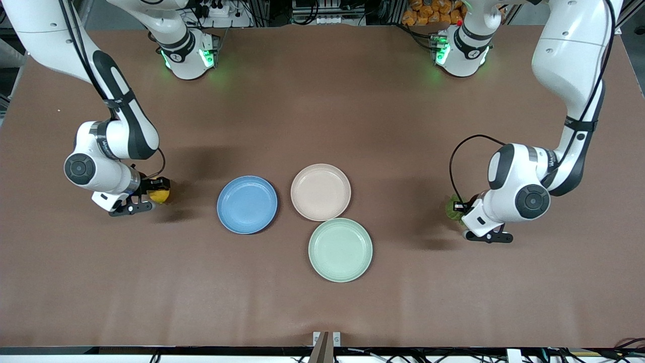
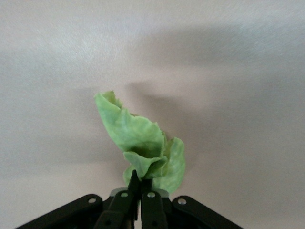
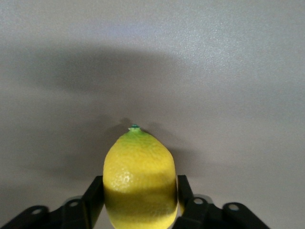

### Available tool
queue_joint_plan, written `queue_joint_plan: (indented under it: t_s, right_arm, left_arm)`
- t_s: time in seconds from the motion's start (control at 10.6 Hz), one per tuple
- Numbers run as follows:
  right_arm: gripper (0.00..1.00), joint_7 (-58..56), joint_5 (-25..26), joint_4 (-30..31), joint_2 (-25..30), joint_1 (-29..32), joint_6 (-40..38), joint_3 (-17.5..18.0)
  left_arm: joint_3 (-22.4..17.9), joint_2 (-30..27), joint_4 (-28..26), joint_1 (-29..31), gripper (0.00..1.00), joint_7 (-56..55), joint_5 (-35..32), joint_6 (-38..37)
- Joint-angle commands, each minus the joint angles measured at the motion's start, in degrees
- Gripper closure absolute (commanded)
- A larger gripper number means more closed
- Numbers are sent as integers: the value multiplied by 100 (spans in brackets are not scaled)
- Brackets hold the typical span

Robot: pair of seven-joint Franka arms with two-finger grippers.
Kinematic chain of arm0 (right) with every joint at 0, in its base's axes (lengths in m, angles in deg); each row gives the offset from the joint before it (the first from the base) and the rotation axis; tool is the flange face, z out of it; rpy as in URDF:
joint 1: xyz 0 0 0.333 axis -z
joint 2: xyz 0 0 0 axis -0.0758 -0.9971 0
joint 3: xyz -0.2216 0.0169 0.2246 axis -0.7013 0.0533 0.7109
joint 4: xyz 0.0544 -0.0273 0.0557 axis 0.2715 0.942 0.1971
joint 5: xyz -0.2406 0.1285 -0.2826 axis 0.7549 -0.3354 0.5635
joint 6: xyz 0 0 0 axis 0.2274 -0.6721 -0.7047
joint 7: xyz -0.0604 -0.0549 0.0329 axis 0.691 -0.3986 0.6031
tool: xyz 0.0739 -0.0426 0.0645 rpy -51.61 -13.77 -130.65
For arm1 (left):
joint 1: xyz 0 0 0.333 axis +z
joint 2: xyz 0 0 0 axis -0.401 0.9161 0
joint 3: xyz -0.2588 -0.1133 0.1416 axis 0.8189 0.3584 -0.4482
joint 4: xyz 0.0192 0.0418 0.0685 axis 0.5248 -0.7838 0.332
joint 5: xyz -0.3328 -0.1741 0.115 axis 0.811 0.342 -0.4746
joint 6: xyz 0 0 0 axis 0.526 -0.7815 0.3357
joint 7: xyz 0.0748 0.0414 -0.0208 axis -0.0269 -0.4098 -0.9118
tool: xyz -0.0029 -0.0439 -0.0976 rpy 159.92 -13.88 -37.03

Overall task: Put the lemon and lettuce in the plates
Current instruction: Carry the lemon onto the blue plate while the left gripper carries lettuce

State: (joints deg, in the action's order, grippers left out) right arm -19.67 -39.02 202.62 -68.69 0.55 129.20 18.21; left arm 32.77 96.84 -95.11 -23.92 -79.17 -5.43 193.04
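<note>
My right gripper (image 1: 157, 194) is closing on the yellow lemon (image 1: 160, 195) above the table at the right arm's end; in the right wrist view the lemon (image 3: 140, 183) sits between the black fingers (image 3: 93, 198), green tip outward. My left gripper (image 1: 457, 207) is shut on the green wrinkly lettuce leaf (image 1: 452, 207) above the table at the left arm's end; the leaf (image 2: 140, 143) hangs from the pinched fingertips (image 2: 134, 183) in the left wrist view. The blue plate (image 1: 247, 204) and the beige-pink plate (image 1: 320, 191) lie mid-table, both bare.
A pale mint-green plate (image 1: 340, 249) lies nearer the front camera than the beige-pink plate, touching its rim area. The brown table (image 1: 322, 116) spreads around the plates. The arm bases stand along the table's edge farthest from the camera.
</note>
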Motion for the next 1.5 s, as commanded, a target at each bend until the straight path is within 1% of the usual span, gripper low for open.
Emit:
queue_joint_plan:
  t_s: [0.0,0.09,0.19,0.38,0.47,0.56,0.75,0.94,1.03,1.13,1.22,1.41]
  right_arm:
    - [93,22,-183,-255,61,29,-463,61]
    - [100,13,-507,-632,87,-67,-997,61]
    - [100,48,-632,-1070,88,-233,-1655,61]
    - [100,170,-808,-1582,114,-409,-2091,61]
    - [100,432,-974,-1733,88,-637,-2162,61]
    - [100,974,-1046,-1812,44,-987,-2119,53]
    - [100,2143,-1055,-2338,-280,-1586,-2119,61]
    - [100,2997,-968,-2917,-823,-2209,-2092,53]
    - [100,3349,-958,-3173,-1114,-2395,-2066,53]
    - [100,3518,-984,-3228,-1256,-2449,-1996,53]
    - [100,3528,-1046,-3193,-1344,-2458,-1796,53]
    - [100,3537,-1055,-3167,-1468,-2458,-1732,53]
  left_arm:
    - [316,-287,255,-24,100,-184,94,-491]
    - [457,-384,273,-33,100,-403,191,-545]
    - [624,-454,265,-33,100,-570,296,-546]
    - [1019,-447,291,-51,100,-1150,350,-537]
    - [1160,-446,291,-51,100,-1265,393,-493]
    - [1301,-438,282,-68,100,-1441,516,-371]
    - [1329,-403,273,-488,100,-1809,779,146]
    - [1276,-315,273,-971,100,-2415,763,341]
    - [1267,-254,273,-1104,100,-2696,728,507]
    - [1267,-244,273,-1262,100,-2960,728,553]
    - [1267,-192,273,-1420,100,-3293,736,649]
    - [1258,1,291,-1824,100,-4014,719,1043]
